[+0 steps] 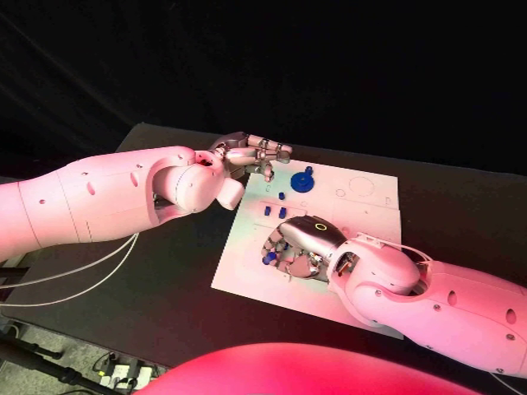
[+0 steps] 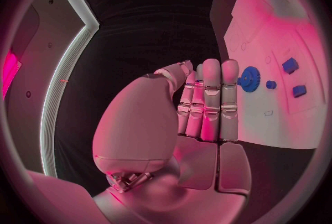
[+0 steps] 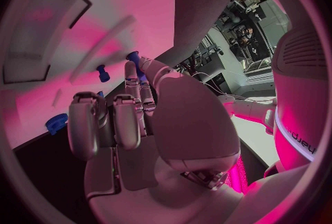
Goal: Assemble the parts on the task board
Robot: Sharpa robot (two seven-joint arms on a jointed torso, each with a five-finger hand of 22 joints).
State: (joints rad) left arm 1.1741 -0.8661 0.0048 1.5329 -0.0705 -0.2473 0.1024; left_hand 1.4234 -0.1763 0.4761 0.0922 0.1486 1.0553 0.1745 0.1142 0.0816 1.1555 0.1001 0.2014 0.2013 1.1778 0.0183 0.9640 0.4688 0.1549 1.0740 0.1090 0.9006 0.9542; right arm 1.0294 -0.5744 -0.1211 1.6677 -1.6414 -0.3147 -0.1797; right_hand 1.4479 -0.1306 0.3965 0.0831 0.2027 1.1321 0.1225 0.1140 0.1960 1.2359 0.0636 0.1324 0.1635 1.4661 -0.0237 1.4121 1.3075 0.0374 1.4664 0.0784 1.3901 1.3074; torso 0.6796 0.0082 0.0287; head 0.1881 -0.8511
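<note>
black table [image 1: 156,304] | dark backdrop | cables on floor [image 1: 109,372], possibly

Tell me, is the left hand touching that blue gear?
Apart. In the head view, bare white board separates the left hand from the blue gear.

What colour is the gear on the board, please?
Blue; the gear shows best in the left wrist view.

Black table [image 1: 156,280], white cables [image 1: 62,284] at its edge
</note>
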